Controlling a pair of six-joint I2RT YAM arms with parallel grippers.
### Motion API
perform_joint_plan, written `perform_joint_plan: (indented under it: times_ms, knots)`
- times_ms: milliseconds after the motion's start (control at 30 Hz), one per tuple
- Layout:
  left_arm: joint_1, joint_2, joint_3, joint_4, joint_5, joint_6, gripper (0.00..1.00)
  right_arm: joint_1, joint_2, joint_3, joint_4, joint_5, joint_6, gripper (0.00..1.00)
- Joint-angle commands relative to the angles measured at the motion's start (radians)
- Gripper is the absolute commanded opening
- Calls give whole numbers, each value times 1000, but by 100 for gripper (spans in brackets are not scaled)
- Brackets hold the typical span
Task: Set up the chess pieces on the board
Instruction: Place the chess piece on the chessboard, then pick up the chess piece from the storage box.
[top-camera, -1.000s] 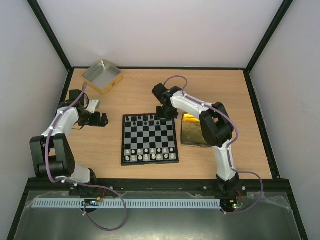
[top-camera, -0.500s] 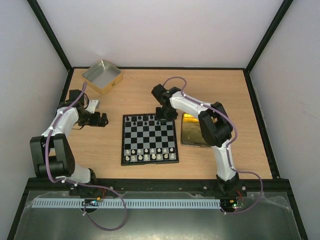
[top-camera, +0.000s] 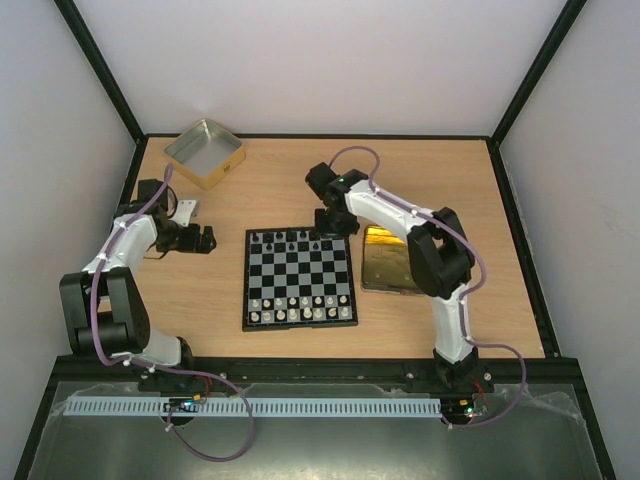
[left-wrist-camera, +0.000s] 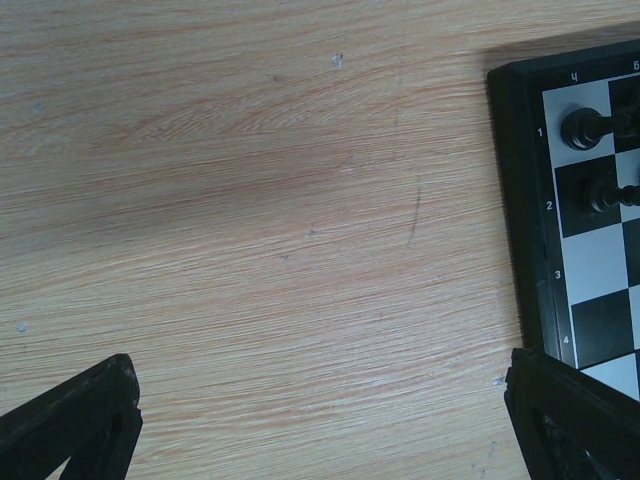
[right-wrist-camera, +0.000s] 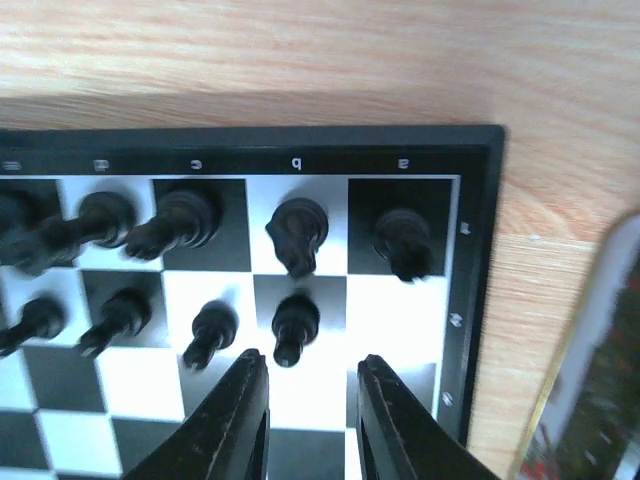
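Observation:
The board (top-camera: 298, 277) lies mid-table. Black chess pieces (top-camera: 290, 239) stand in its two far rows. In the right wrist view several of them stand close ahead of my right gripper (right-wrist-camera: 308, 362), a pawn (right-wrist-camera: 295, 322) just past the left fingertip. The second-row square by the board's right edge is bare. My right gripper (top-camera: 333, 228) hovers over the board's far right corner, jaws a little apart, holding nothing. My left gripper (top-camera: 205, 240) is wide open over bare wood left of the board; its view shows the board's corner (left-wrist-camera: 520, 200) and two black pieces (left-wrist-camera: 580, 128).
Silvery-white pieces (top-camera: 300, 308) fill the board's two near rows. A shiny gold tin (top-camera: 385, 258) lies right of the board, and shows at the right wrist view's edge (right-wrist-camera: 600, 350). A silver-lined square tin (top-camera: 204, 152) stands at the back left.
My right arm's wrist has shifted slightly to the right and away over the board's far right corner. The left arm has not moved.

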Motion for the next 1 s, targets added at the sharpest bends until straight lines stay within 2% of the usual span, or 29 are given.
perform_joint_plan:
  times_ms: [0,200,400,700,967]
  knots:
    - [6,-18,-9,-6,10,-2,99,-17,-198,-39,-49,72,38,24]
    - [5,-23,-11,-4,15,-5,99,-164,-361,-298,-1,138,41,25]
    - [6,-23,-15,-2,25,-8,99,-275,-383,-495,34,220,40,25]
    - [6,-41,-25,-1,43,-11,99,-401,-394,-575,100,215,41,25]
    - [7,-33,-23,-5,44,-10,99,-427,-383,-599,119,221,41,25]
